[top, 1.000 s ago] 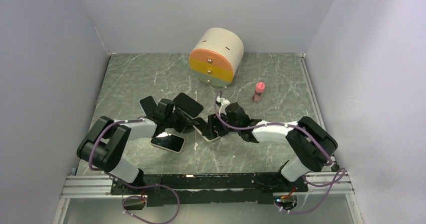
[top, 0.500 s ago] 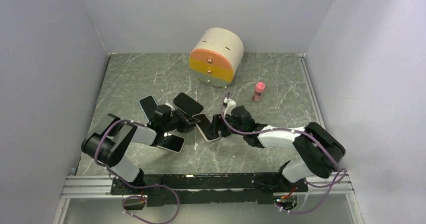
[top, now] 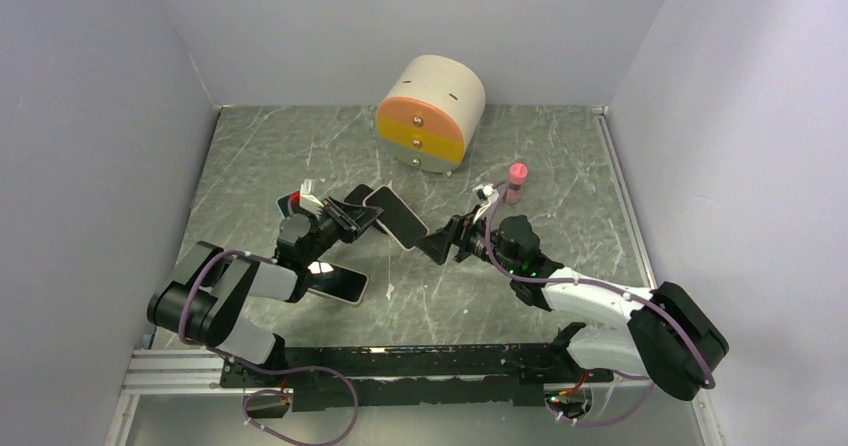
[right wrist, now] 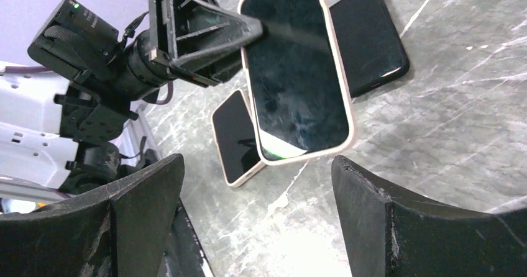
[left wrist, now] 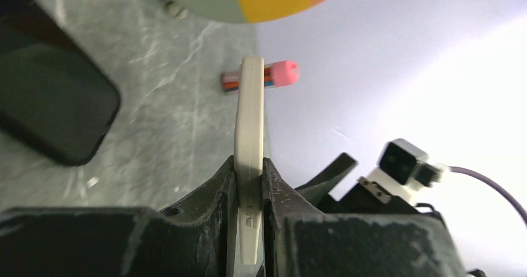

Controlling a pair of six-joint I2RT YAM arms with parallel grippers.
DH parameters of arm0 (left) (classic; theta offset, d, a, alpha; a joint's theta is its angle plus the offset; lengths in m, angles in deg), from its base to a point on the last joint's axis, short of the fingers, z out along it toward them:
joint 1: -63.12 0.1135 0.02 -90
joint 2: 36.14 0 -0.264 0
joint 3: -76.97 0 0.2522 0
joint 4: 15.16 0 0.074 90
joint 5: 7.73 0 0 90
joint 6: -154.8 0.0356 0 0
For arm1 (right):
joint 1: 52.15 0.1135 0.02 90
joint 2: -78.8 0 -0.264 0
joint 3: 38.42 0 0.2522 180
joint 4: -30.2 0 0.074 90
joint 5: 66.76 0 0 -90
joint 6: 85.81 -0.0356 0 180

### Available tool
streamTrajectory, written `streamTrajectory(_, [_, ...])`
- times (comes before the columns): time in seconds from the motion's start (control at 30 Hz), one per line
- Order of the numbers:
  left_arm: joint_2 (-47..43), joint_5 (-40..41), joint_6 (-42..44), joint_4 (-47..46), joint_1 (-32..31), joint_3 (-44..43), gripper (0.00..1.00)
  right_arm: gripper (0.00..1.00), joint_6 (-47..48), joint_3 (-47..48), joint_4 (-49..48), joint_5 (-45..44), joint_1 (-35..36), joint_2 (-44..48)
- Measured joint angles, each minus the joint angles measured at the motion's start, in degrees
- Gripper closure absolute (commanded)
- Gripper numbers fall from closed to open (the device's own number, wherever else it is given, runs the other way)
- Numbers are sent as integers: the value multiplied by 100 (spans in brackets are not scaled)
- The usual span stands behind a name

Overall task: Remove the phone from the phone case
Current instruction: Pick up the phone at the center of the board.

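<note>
We see left gripper (left wrist: 250, 176) clamped on edge of beige-cased phone (right wrist: 298, 72), off the table (top: 560, 166); right gripper (right wrist: 258, 181) wide open, empty, facing it.

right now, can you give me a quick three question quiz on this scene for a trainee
1. True or false: the right gripper is shut on the cased phone.
2. Which one grips the cased phone by its edge? A the left gripper; B the right gripper; C neither.
3. Fill in: the middle drawer of the round drawer unit is coloured ____.
Key: 1 false, it stands open; 2 A; 3 yellow.
</note>
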Motion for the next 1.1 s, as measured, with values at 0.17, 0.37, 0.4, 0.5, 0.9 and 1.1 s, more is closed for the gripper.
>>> streamTrajectory(0.17, [-111, -109, -74, -909, 4, 44, 97, 8, -391, -216, -479, 122, -24, 31])
streamTrajectory(0.37, [-560, -378, -256, -1436, 4, 129, 98, 8, -859, -326, -1333, 328, -26, -216])
streamTrajectory(0.4, [-597, -393, -262, -1453, 4, 131, 98, 9, -914, -330, -1443, 343, -26, -275])
streamTrajectory(0.5, [-833, -490, -313, -1517, 4, 131, 97, 12, -1121, -348, -1912, 448, -35, -509])
streamTrajectory(0.9, [-988, -870, -455, -1646, 0, 131, 97, 61, -1357, -2, -2994, 1123, -94, -905])
streamTrajectory(1.1, [-1113, -1082, -354, -1775, 20, 125, 72, 100, -1572, 74, -3329, 1502, -184, -1139])
